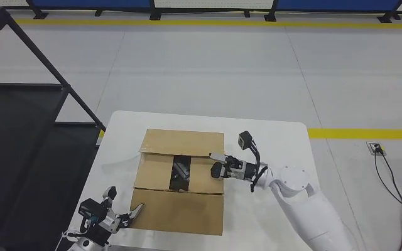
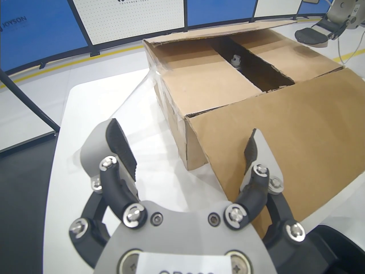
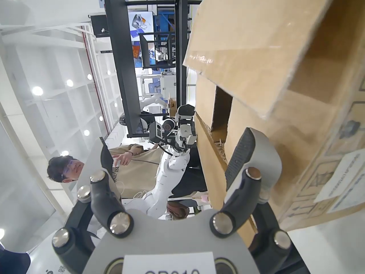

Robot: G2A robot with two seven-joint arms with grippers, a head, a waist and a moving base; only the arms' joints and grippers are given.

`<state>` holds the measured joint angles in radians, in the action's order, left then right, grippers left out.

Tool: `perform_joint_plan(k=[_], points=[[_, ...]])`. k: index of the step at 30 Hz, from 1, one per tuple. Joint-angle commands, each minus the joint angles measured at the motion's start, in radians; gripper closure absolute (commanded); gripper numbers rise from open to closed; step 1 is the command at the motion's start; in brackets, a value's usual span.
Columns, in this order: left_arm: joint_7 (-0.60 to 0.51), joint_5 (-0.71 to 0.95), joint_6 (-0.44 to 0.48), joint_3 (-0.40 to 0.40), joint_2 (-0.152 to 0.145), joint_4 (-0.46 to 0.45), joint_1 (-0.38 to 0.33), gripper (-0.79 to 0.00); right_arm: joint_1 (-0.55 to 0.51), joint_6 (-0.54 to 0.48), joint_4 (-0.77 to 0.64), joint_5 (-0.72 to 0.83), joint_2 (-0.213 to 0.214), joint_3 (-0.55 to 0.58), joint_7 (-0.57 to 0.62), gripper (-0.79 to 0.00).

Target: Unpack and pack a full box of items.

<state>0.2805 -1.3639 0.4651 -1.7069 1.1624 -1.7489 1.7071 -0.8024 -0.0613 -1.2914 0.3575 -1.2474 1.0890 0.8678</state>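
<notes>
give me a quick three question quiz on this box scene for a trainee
1. True or false: the left tool and the right tool are both shut.
2. The box rests on: A a white table, B the floor, C a black shelf.
3. Which tool is by the corner of the folded-out flap?
Key: 1 false; 2 A; 3 the left tool.
</notes>
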Motion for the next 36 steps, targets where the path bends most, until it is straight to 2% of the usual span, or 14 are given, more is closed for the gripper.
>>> perform_joint_plan(k=[1,5,9,14,18,25,32,36], points=[[0.001,0.000,-0.001,0.001,0.000,0.001,0.000,-0.785,0.005,0.005,0.005,0.006,-0.007,-0.008,-0.083,-0.785],[0.005,-0.003,-0.003,0.000,-0.001,0.003,0.001,-0.785,0.049,0.011,0.040,-0.005,-0.030,-0.051,-0.216,-0.785],[0.015,-0.003,-0.001,-0.005,-0.003,0.009,0.006,-0.785,0.096,-0.036,0.084,0.009,-0.056,-0.083,-0.344,-0.785],[0.018,0.006,0.004,-0.008,-0.004,0.013,0.008,-0.785,0.167,-0.081,0.151,-0.051,-0.091,-0.125,-0.575,-0.785],[0.023,0.006,0.007,-0.009,-0.005,0.011,0.011,-0.785,0.245,-0.084,0.242,-0.063,-0.123,-0.170,-0.643,-0.785],[0.035,0.010,0.008,-0.012,-0.006,0.014,0.018,-0.785,0.387,-0.029,0.436,-0.138,-0.191,-0.270,-0.753,-0.785],[0.038,0.015,0.009,-0.016,-0.008,0.015,0.022,-0.785,0.487,0.024,0.600,-0.180,-0.251,-0.346,-0.693,-0.785],[0.038,0.013,0.007,-0.016,-0.008,0.016,0.025,-0.785,0.512,0.006,0.664,-0.184,-0.276,-0.360,-0.676,-0.785]])
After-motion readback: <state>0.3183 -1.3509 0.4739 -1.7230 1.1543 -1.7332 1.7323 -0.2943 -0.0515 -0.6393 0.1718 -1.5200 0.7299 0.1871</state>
